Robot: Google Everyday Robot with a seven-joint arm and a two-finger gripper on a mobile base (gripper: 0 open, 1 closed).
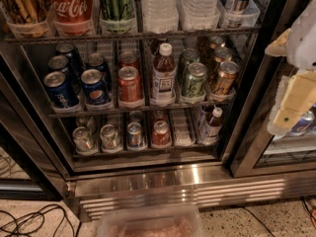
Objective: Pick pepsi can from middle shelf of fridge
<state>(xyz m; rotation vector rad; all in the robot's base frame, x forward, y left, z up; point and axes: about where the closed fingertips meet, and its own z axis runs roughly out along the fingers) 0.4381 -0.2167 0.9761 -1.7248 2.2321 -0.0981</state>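
Several blue pepsi cans stand in the two left lanes of the middle shelf (pixel 148 108) of the fridge (pixel 148 179). The front ones are the left pepsi can (pixel 60 90) and the pepsi can beside it (pixel 95 87), with more behind them. My gripper (pixel 277 122), white and cream, hangs at the right edge of the view in front of the right glass door, well to the right of the pepsi cans and outside the open compartment. It holds nothing that I can see.
On the middle shelf stand red cans (pixel 130 84), a brown bottle (pixel 164 73), green cans (pixel 194 79) and golden cans (pixel 224 77). Cans and bottles fill the top shelf (pixel 69 4). Cans sit on the lower shelf (pixel 134 135). A clear plastic bin (pixel 150 223) and cables (pixel 29 220) lie on the floor.
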